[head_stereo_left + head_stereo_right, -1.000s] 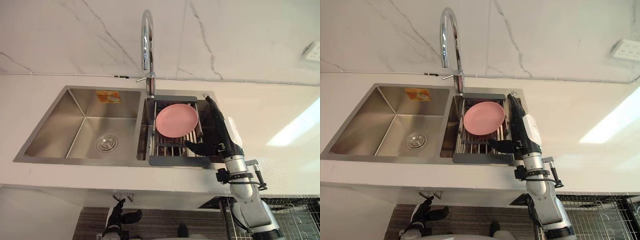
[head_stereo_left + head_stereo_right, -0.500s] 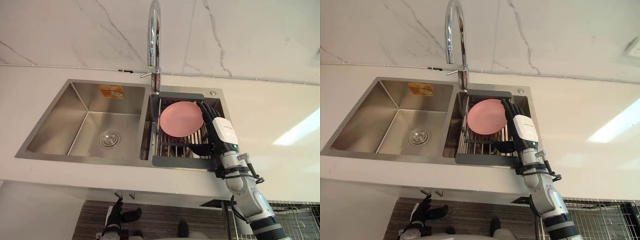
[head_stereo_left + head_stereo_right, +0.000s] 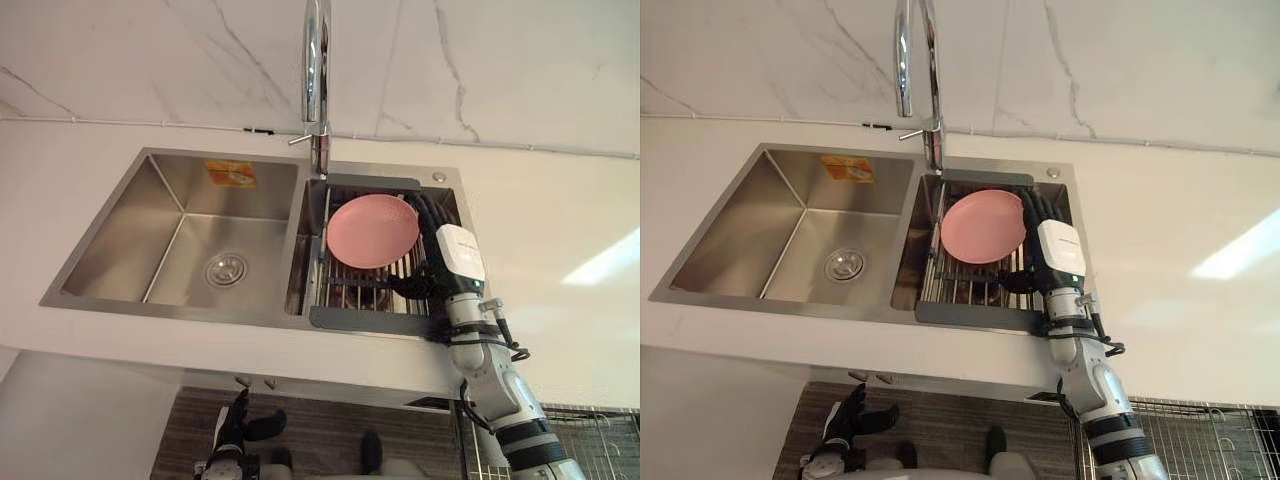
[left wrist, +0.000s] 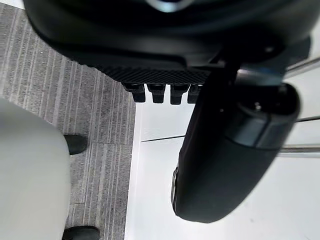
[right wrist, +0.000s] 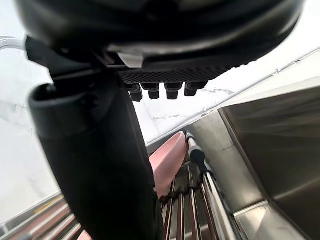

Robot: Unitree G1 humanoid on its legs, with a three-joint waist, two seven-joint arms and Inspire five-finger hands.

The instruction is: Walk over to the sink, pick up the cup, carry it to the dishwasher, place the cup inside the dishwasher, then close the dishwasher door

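Right hand (image 3: 452, 256), dark with a white back cover: held open, with fingers stretched straight into the right basin and the thumb spread low over the rack bars. Nothing is gripped, and contact with the plate cannot be told. Round pink plate (image 3: 372, 231): found just beside the fingers, on their left, propped on edge and tilted, its flat face turned up toward the robot. It is carried by a metal-barred dish rack (image 3: 365, 292) set in a double stainless-steel sink (image 3: 190, 240). Left hand (image 3: 238, 428): hung low with fingers relaxed.
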